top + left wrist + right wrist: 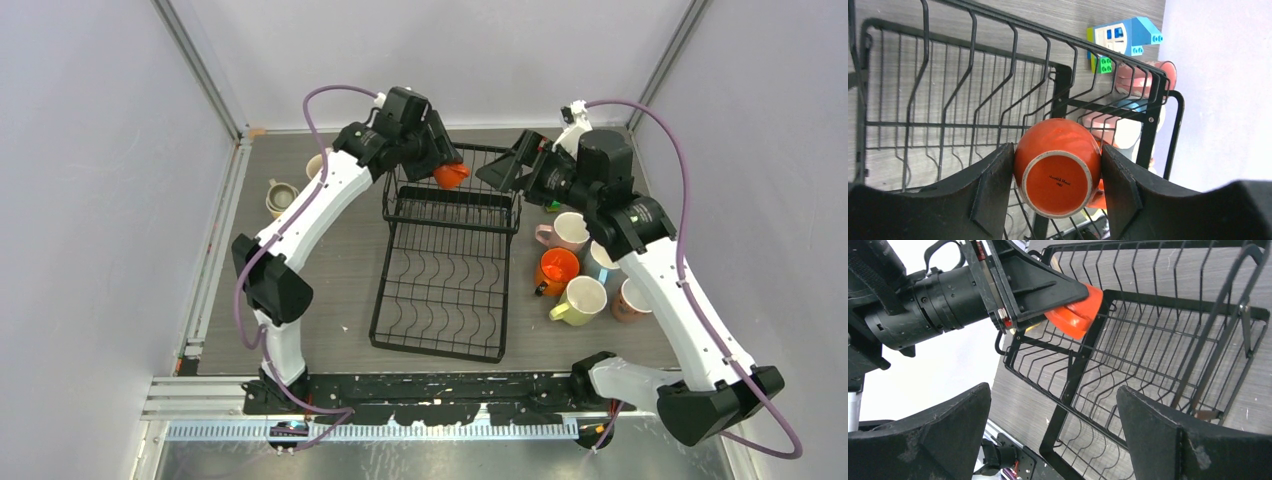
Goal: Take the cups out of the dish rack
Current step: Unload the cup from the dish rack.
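Note:
An orange cup point(1058, 167) hangs base-up between the fingers of my left gripper point(1058, 187), which is shut on its sides. In the top view the cup point(452, 176) sits in the left gripper point(446, 170) above the tall basket end of the black wire dish rack point(445, 262). The right wrist view shows the same cup point(1079, 311) over the rack's point(1148, 355) rim. My right gripper point(503, 168) stands open at the basket's right side, and nothing lies between its fingers point(938, 435). No other cup shows inside the rack.
Several cups stand right of the rack: pink point(565, 232), orange point(556, 270), yellow point(580, 300), light blue point(600, 262) and another pink point(632, 300). Two pale cups point(282, 196) stand at the far left. A toy-block figure point(1120, 40) sits beyond the rack.

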Tool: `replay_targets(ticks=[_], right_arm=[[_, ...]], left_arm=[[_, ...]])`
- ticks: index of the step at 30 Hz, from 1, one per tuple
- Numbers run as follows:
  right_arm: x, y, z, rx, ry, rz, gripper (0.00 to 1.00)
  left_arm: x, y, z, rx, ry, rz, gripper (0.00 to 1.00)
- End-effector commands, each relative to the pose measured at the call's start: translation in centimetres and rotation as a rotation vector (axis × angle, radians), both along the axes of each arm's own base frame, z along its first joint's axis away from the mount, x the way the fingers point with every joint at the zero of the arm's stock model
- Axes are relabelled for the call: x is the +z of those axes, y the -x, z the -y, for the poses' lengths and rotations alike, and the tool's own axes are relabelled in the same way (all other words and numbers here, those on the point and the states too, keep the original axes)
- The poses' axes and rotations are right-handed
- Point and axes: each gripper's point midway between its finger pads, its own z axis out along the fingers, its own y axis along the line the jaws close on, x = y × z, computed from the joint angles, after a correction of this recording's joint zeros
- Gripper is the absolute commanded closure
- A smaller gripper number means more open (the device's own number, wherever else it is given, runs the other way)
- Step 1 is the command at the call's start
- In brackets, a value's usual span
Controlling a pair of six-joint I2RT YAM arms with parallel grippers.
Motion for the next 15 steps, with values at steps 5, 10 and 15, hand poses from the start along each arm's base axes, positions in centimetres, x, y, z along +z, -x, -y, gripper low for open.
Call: replay_targets(ticks=[5,10,15], right_arm=[[0.0,-2.3,-2.2,0.087,0.009,0.121,0.03],[-1.3,-3.5,-2.9,0.099,0.016,0.105,0.06],[-1.8,-4.4,-3.8,0.11,-0.008,0.124,0.12]], left_arm=[[6.4,0.9,1.3,-0.005,0.297,0.045,1.0],[6.5,0.8,1.2,0.001,0.35,0.022,1.0],[6.9,0.9,1.3,-0.004,0.382,0.018,1.0]])
